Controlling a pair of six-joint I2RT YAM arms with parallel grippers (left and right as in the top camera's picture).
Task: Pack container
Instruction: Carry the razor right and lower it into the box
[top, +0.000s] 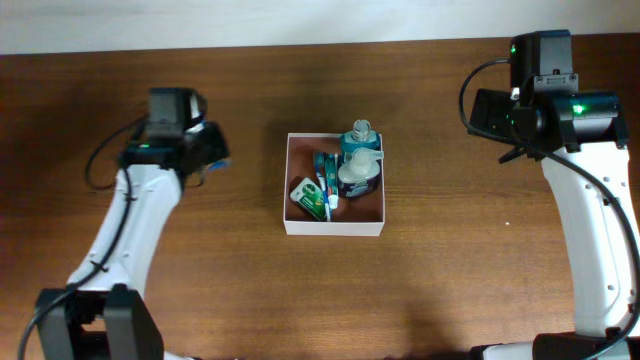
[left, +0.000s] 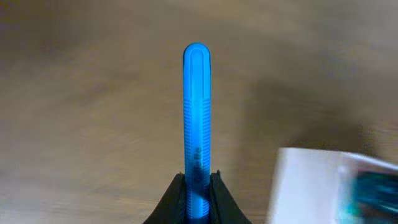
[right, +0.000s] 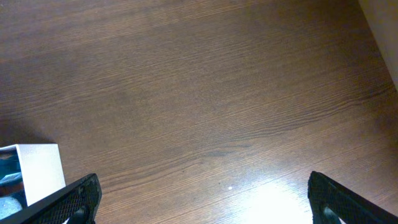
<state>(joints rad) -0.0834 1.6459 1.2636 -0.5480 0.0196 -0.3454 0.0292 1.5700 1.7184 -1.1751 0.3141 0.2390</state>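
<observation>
The container (top: 334, 228), a square shallow box with white walls and a reddish-brown inside, sits at the table's middle. It holds a teal bottle (top: 361, 140), a pale blue bottle (top: 357, 177), a green and white tube (top: 310, 198) and a slim teal item (top: 325, 172). My left gripper (top: 210, 160) is left of the box and is shut on a blue ribbed plastic handle (left: 196, 112) that points forward above the table. The box corner shows blurred in the left wrist view (left: 305, 186). My right gripper (right: 202, 199) is open and empty, to the right of the box (right: 40, 168).
The brown wooden table (top: 450, 280) runs to a pale wall along the far edge (top: 300, 20). The right arm (top: 590, 200) stands at the right side, the left arm (top: 130, 230) at the left.
</observation>
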